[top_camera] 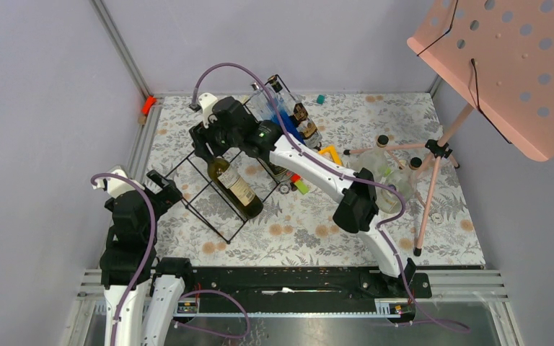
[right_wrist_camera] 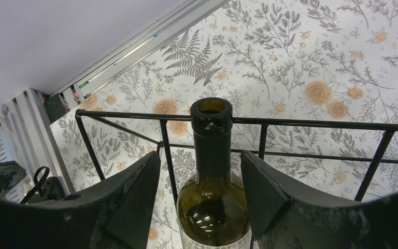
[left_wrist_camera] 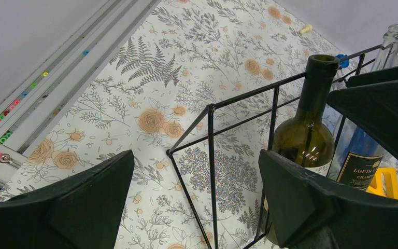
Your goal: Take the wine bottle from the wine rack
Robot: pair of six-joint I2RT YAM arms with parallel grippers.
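Observation:
The wine rack (top_camera: 226, 240), a black wire grid frame, stands left of the table's middle. A dark green wine bottle (top_camera: 234, 186) with a pale label lies in it, neck toward the back left. My right gripper (top_camera: 213, 140) hangs over that neck. In the right wrist view its fingers (right_wrist_camera: 134, 192) flank the bottle (right_wrist_camera: 213, 207) at the shoulder, with a gap on each side, so the right gripper (right_wrist_camera: 200, 155) is open. The left gripper (top_camera: 162, 191) sits by the rack's left end; it (left_wrist_camera: 197, 155) is wide open and empty, with the bottle (left_wrist_camera: 311, 129) just right of it.
A cluster of other bottles (top_camera: 288, 115) rests in the back right part of the rack, including a blue-labelled one (left_wrist_camera: 360, 155). Two clear bottles (top_camera: 386, 162) stand by the pink music stand (top_camera: 505, 65) and its tripod legs (top_camera: 433, 187) on the right. A yellow piece (top_camera: 330, 153) lies mid-table.

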